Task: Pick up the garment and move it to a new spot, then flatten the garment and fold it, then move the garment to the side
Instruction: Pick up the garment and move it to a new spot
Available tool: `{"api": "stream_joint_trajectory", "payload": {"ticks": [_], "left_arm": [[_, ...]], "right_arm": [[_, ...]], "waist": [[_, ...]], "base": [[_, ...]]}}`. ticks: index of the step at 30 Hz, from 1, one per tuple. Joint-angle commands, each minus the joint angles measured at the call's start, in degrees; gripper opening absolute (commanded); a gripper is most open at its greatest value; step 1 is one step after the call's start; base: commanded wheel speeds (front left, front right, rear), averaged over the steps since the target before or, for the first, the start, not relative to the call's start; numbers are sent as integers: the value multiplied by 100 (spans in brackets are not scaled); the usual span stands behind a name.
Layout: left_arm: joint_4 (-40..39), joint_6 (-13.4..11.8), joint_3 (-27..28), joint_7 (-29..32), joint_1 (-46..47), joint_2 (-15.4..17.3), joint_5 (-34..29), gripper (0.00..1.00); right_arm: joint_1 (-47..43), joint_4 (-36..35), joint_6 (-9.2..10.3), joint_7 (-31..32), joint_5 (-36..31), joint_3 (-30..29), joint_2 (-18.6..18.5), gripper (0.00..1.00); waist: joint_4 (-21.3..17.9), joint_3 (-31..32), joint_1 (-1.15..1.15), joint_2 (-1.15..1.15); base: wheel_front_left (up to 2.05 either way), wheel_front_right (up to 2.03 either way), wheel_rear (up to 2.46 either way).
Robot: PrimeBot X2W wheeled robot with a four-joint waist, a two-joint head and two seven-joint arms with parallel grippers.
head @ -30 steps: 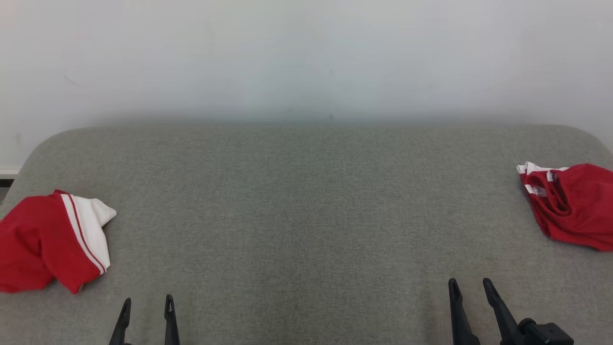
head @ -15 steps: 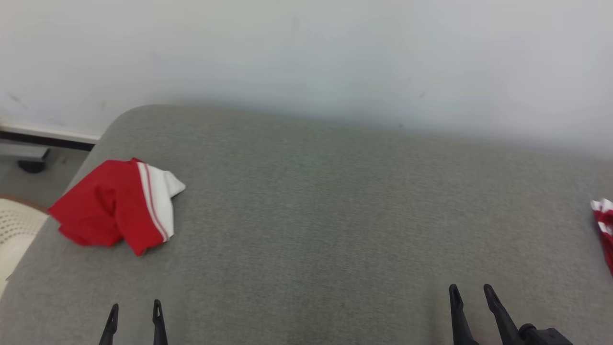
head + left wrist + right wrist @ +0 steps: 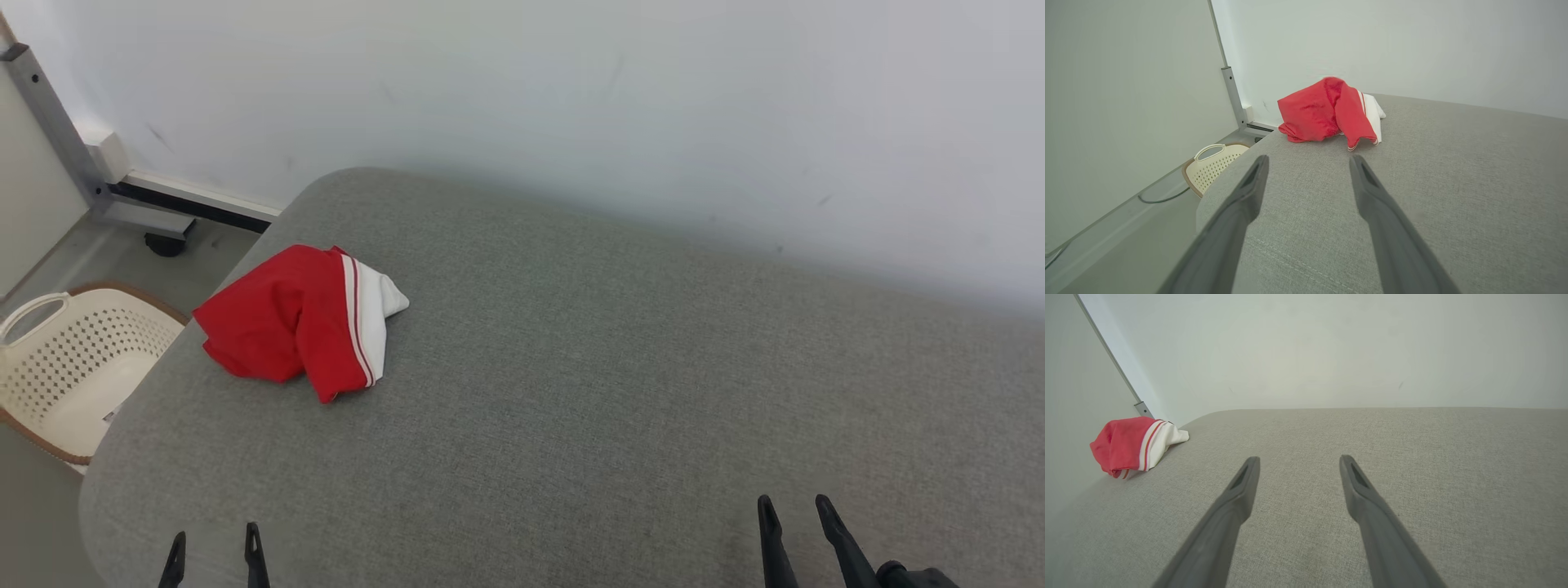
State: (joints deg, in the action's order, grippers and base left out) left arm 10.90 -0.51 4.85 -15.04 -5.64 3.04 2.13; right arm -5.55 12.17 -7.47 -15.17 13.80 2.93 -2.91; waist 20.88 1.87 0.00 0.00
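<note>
Since the garment (image 3: 286, 327) lies at its one o'clock, the left end effector (image 3: 215, 536) is nearer than the right end effector (image 3: 793, 501). Both stand spread, empty.

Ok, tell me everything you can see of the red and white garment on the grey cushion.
The garment is a crumpled heap of soft red cloth, with a white sleeve and striped trim showing on its right side. No lettering shows. It lies near the far left corner of the grey padded surface, touching nothing else.
</note>
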Motion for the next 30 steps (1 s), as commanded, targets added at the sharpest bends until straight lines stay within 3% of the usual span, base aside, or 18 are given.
{"api": "stream_joint_trajectory", "payload": {"ticks": [1, 17, 24, 30], "left_arm": [[14, 4, 21, -5, -20, 5, -12, 100], [-31, -10, 224, -5, 41, -3, 105, 100], [12, 102, 392, -5, 884, 34, 308, 100], [831, 280, 513, -4, 2135, 389, 403, 100]], "right_arm": [[-50, 21, -7, -10, 32, 5, 3, 100], [30, 52, -7, -11, 48, 152, 3, 100], [245, -61, -7, -10, -83, 366, 1, 100], [593, -161, -7, -10, -179, 668, 0, 100]], "waist": [[115, 35, 0, 0], [75, 7, 0, 0], [-325, -292, 0, 0], [-873, -718, 0, 0]], "base": [[0, 0, 0], [0, 0, 0], [0, 0, 0], [0, 0, 0]]}}
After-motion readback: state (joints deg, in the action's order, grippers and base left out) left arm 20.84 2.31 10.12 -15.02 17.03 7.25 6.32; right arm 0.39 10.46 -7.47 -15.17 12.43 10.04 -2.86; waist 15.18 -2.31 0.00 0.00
